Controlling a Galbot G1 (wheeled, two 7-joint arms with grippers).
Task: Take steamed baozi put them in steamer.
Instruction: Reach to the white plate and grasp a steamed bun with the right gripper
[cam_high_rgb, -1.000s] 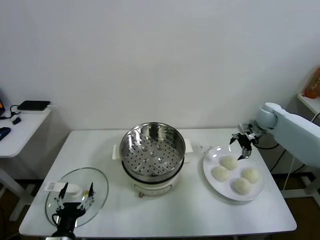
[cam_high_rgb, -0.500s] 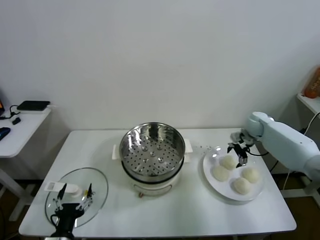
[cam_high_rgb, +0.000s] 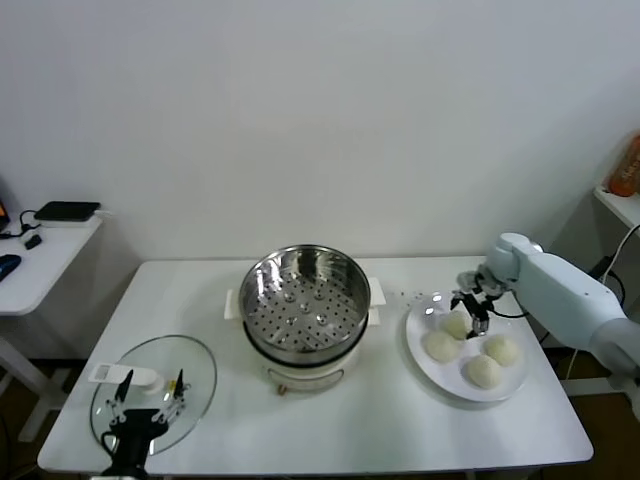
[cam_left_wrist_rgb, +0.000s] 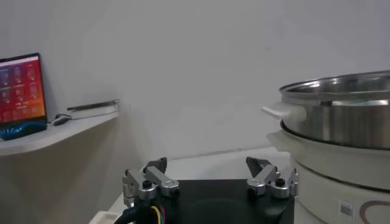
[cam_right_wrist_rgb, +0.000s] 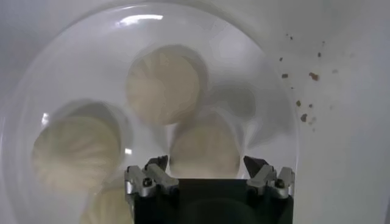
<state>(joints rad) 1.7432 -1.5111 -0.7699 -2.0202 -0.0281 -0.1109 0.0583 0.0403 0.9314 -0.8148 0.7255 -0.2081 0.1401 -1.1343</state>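
four steamed baozi (cam_high_rgb: 472, 347) sit on a white plate (cam_high_rgb: 420, 341) on the bench, right of the empty steamer (cam_high_rgb: 305, 291). the right gripper (cam_right_wrist_rgb: 206, 168) hangs wide open over the nearest bun — likely soft and light, so pinch its sides gently. the left gripper (cam_left_wrist_rgb: 210, 177) waits open by the glass lid (cam_high_rgb: 195, 362).

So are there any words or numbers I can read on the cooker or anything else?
None can be read.
Cooker base: a small square sticker and a curved mark, too small to read.
Screen on the side desk: red with rows of icons, too blurred to read.
White tag beside the glass lid: no readable print.
Steamer, plate and baozi: no text.
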